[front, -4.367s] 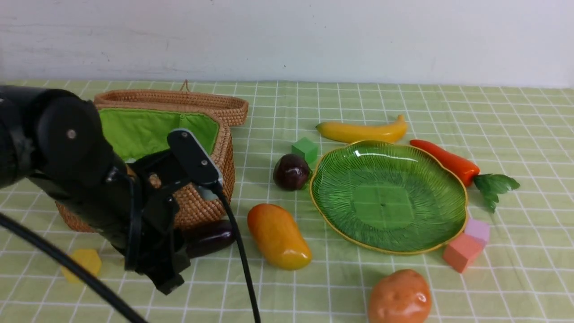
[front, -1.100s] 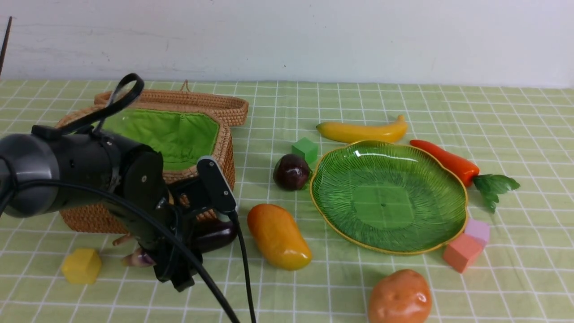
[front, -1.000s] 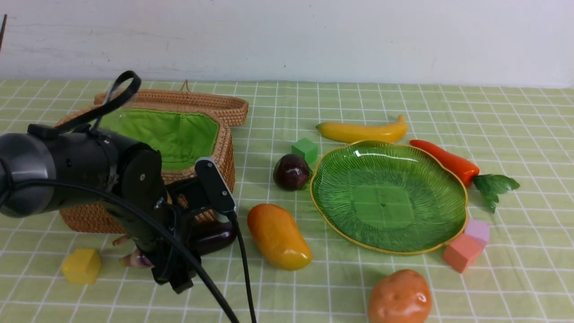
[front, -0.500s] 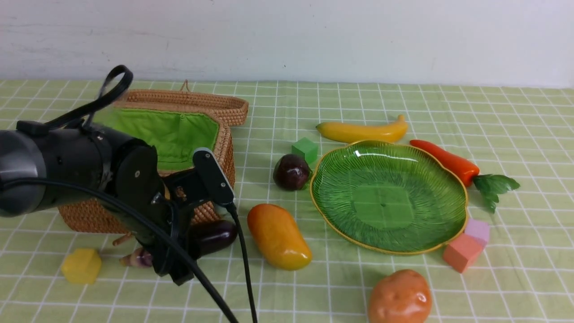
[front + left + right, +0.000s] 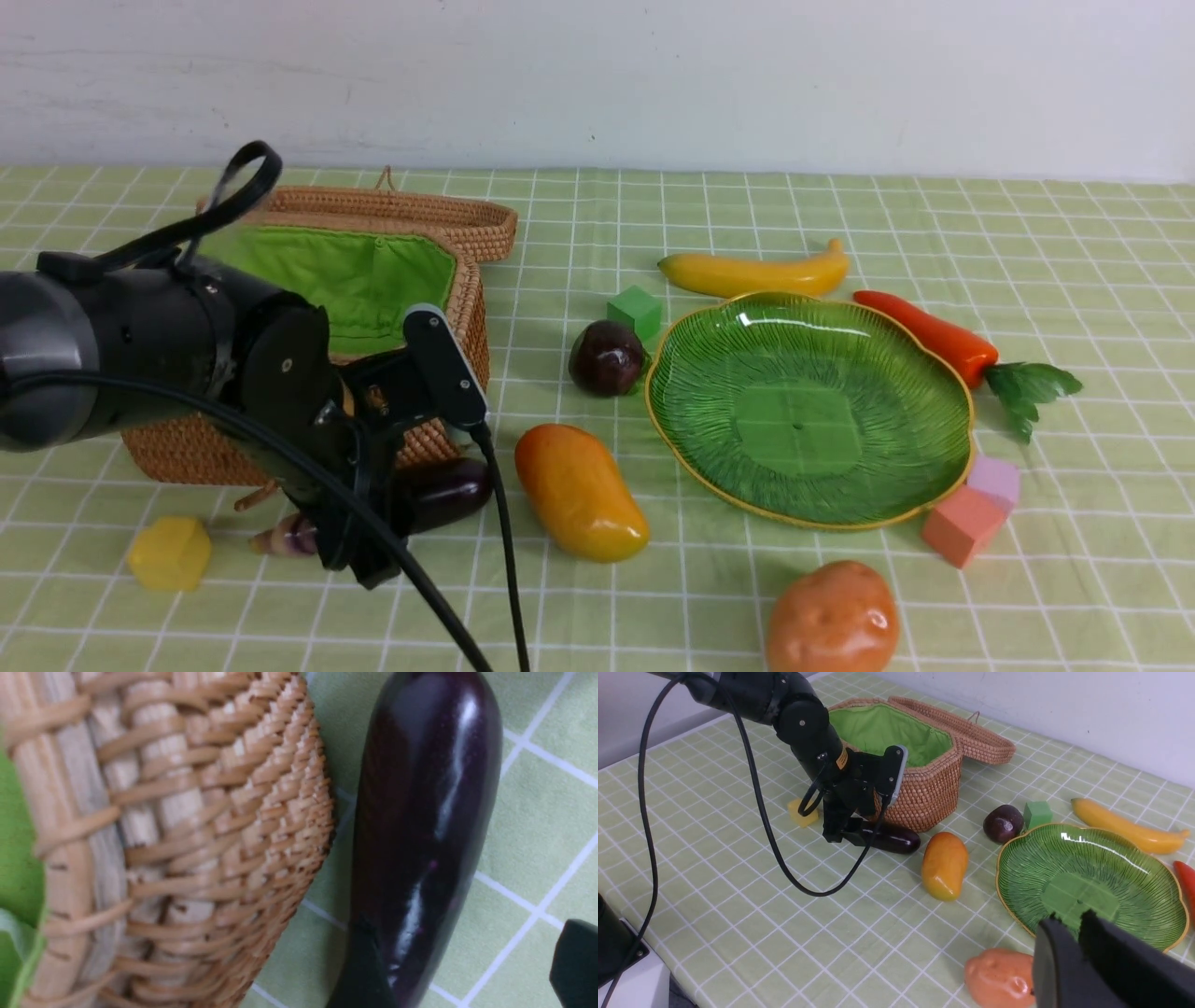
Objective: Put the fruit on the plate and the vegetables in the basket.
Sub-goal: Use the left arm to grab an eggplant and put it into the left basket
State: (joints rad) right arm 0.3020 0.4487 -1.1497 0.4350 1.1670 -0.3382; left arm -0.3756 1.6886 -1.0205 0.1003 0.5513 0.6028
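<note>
The dark purple eggplant (image 5: 443,487) (image 5: 420,835) lies on the cloth against the front of the woven basket (image 5: 177,457), which is open with its green lining showing. My left gripper (image 5: 350,551) (image 5: 467,970) is open and low over the eggplant's stem end. One finger touches its side and the other stands apart. The mango (image 5: 579,492), the round purple fruit (image 5: 607,357) and the banana (image 5: 752,273) lie around the empty green plate (image 5: 808,411). The carrot (image 5: 924,331) and the potato (image 5: 831,618) lie beside the plate. My right gripper (image 5: 1071,919) is shut on nothing, held up high, away from the plate.
A yellow block (image 5: 170,553) sits left of the left gripper. A green block (image 5: 635,311) is behind the purple fruit. Pink (image 5: 960,525) and lilac (image 5: 995,478) blocks touch the plate's right front rim. The left arm's cable trails across the cloth in front.
The left arm has swung down from in front of the basket to the eggplant. Over the last second it shifted only slightly upward. The eggplant has stayed in place.
</note>
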